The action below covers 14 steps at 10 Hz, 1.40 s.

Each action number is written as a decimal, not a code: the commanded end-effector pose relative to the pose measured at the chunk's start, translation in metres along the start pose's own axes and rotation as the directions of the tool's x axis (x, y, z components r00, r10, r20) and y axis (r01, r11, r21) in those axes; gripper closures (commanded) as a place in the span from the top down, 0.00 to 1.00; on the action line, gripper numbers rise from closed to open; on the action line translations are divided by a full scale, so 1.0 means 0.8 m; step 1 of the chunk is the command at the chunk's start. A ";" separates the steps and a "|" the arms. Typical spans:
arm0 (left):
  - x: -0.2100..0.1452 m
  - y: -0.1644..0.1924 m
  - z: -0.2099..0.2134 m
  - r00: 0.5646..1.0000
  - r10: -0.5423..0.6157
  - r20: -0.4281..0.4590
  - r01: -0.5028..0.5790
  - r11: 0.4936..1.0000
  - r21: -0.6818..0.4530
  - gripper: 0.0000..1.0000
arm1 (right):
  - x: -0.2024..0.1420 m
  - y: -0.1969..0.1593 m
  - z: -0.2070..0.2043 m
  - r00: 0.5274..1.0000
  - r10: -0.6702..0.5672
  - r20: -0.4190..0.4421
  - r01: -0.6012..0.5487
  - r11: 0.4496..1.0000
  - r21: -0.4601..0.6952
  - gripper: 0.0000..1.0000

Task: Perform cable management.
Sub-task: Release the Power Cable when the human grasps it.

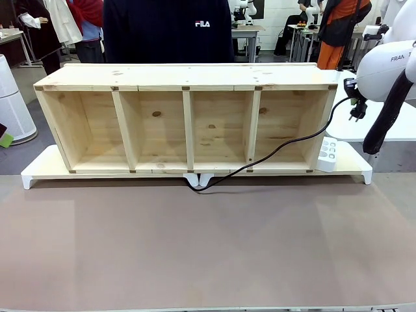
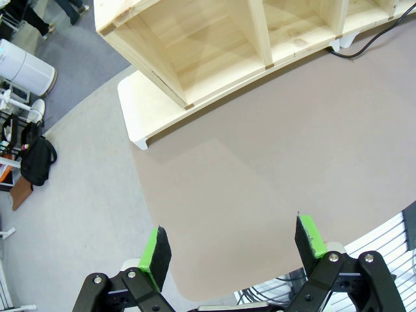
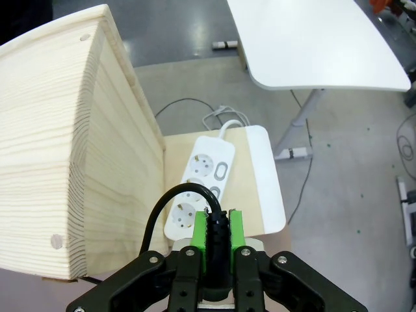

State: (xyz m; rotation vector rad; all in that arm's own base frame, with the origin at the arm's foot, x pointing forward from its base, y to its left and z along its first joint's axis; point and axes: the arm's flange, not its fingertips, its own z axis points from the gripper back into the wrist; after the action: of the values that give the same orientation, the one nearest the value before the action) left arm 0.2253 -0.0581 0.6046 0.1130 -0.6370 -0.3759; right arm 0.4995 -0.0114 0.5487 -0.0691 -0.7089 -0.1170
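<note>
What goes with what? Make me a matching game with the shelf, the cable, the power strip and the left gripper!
Things:
1. shelf
2. cable
3. power strip
4. left gripper

Clues:
A. white, by the shelf's right end
B. jaws open, above the brown table
C. black, pinched in the right gripper
D. pale wood, four bays

Pairs: 1-D, 2-C, 3-A, 4-B
</note>
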 end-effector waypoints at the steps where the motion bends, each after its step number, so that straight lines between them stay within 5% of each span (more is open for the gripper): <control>1: -0.001 0.000 0.000 1.000 0.000 0.001 0.000 1.000 -0.005 1.00 | 0.002 0.000 0.002 1.000 0.005 0.005 -0.005 1.000 0.003 0.17; 14: -0.001 0.000 0.000 1.000 0.000 0.001 0.000 1.000 -0.005 1.00 | 0.002 0.000 0.002 1.000 0.005 0.005 -0.005 1.000 0.003 0.17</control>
State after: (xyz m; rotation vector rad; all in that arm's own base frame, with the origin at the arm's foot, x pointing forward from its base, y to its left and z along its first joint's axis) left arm 0.2253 -0.0581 0.6046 0.1130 -0.6370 -0.3759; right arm 0.4995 -0.0113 0.5487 -0.0690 -0.7089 -0.1168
